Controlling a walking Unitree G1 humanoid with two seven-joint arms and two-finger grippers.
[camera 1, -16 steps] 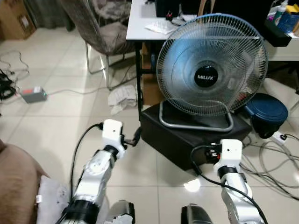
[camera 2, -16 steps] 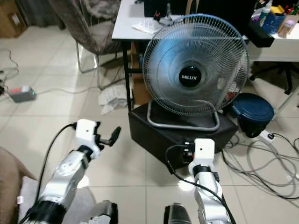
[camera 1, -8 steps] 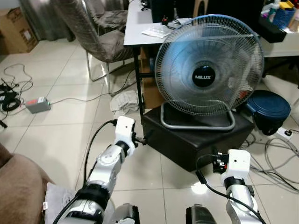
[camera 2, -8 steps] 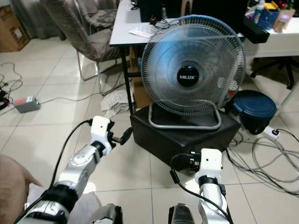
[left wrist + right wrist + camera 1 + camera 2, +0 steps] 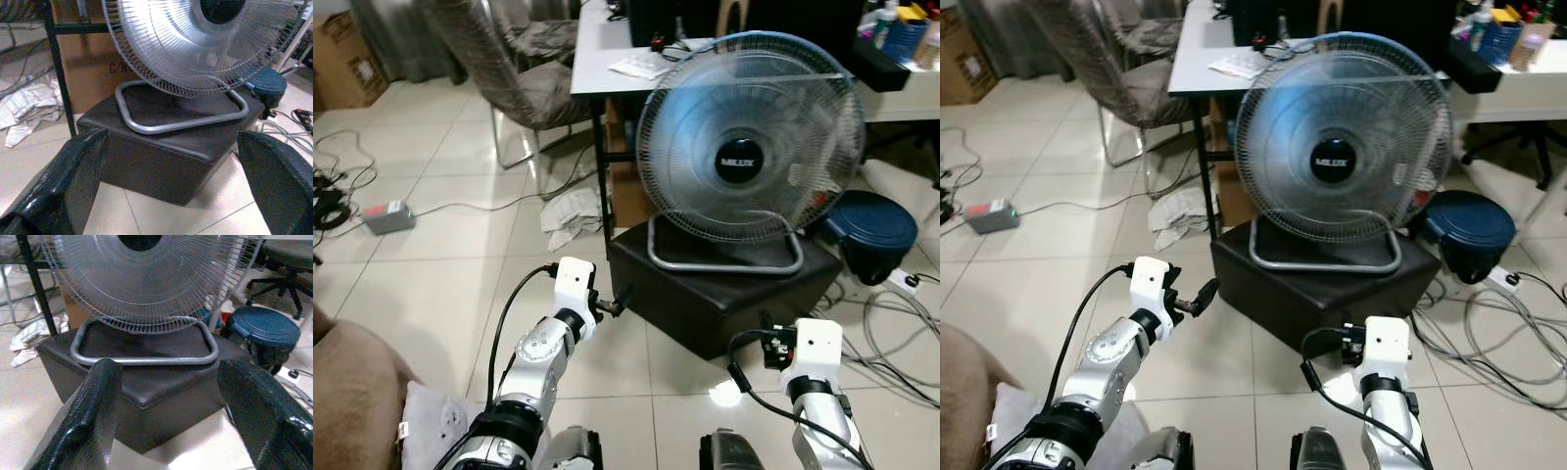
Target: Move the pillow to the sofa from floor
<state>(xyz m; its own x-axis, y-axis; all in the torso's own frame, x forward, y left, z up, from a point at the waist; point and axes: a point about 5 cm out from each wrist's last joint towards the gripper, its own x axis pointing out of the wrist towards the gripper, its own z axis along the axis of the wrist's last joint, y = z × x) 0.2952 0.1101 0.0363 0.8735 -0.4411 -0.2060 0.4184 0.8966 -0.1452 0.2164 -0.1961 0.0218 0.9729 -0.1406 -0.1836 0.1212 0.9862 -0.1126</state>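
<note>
Left wrist view: left end effector (image 5: 171,181) open, facing fan (image 5: 195,44).

Pale glossy tiled floor (image 5: 431,264) | round fan (image 5: 750,137) (label blurred) on black box (image 5: 724,289) | white tabletop (image 5: 607,59) behind | draped chair (image 5: 509,69) | blue bin (image 5: 873,230) | cables (image 5: 891,338) strewn right

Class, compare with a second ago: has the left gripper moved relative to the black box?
Yes. The left gripper has moved right, up to the black box at its left corner; earlier, bare floor showed between them.
</note>
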